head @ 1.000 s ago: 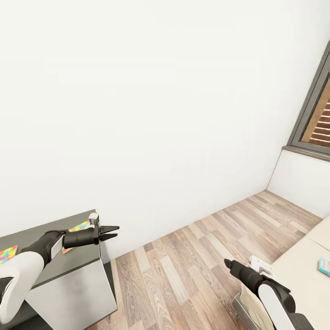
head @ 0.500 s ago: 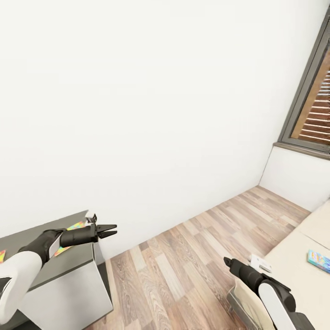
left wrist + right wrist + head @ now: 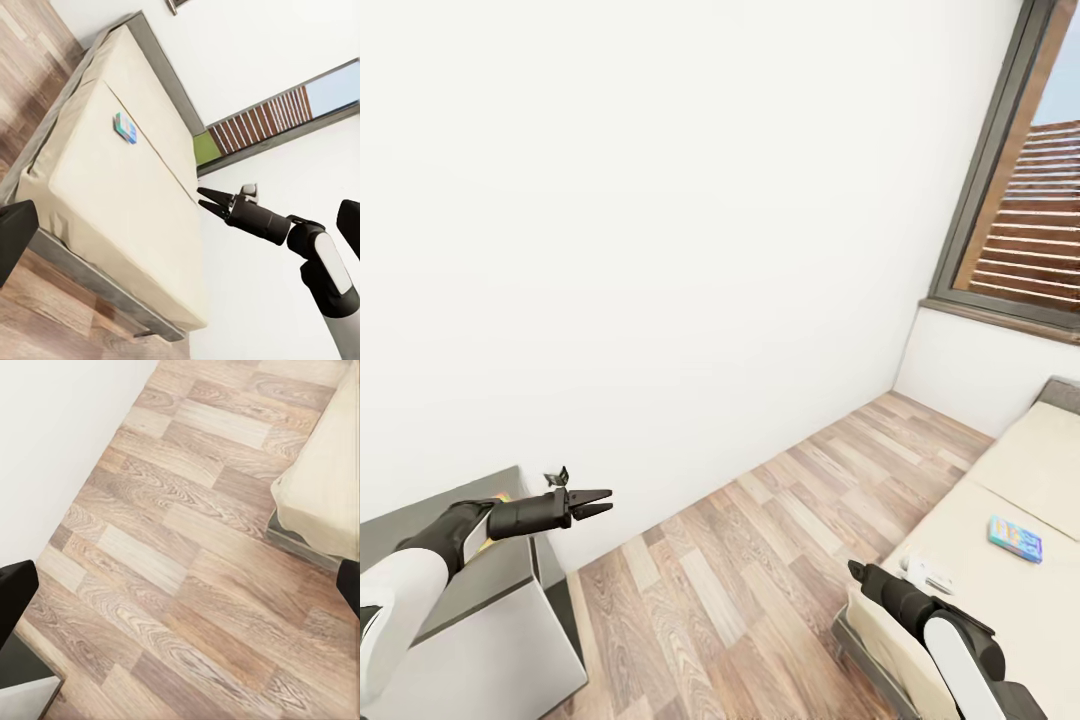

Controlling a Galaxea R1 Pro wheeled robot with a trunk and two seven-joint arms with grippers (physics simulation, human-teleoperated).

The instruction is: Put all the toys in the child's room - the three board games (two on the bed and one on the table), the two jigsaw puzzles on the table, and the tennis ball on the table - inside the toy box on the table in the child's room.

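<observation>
Left tool: black, two-fingered, on an outstretched arm, hanging past the desk's edge over the floor. Fingers parted, nothing between them. In the left wrist view its own fingers sit at opposite edges of the frame, spread wide.

Right tool: black, low at the robot's right, by the near corner of the bed. Seen from the left wrist, this tool shows two pointed fingers apart and empty. In the right wrist view its fingers stand at the far edges of the frame, spread wide.

Desk: dark-grey top over a pale front, under the left forearm. A corner of it shows in the right wrist view. A sliver of yellow lies on the top beside the left arm; too little shows to tell what it is.

Floor: light wood planks between desk and bed.

Bed: cream two-part mattress on a dark grey frame, at the robot's right.

Board game: small teal-blue box, flat on the mattress near the seam between its two parts, well apart from both tools. Also seen from the left wrist.

Wall: plain white.

Window: dark grey frame, brown slats outside, above the far end of the bed.
</observation>
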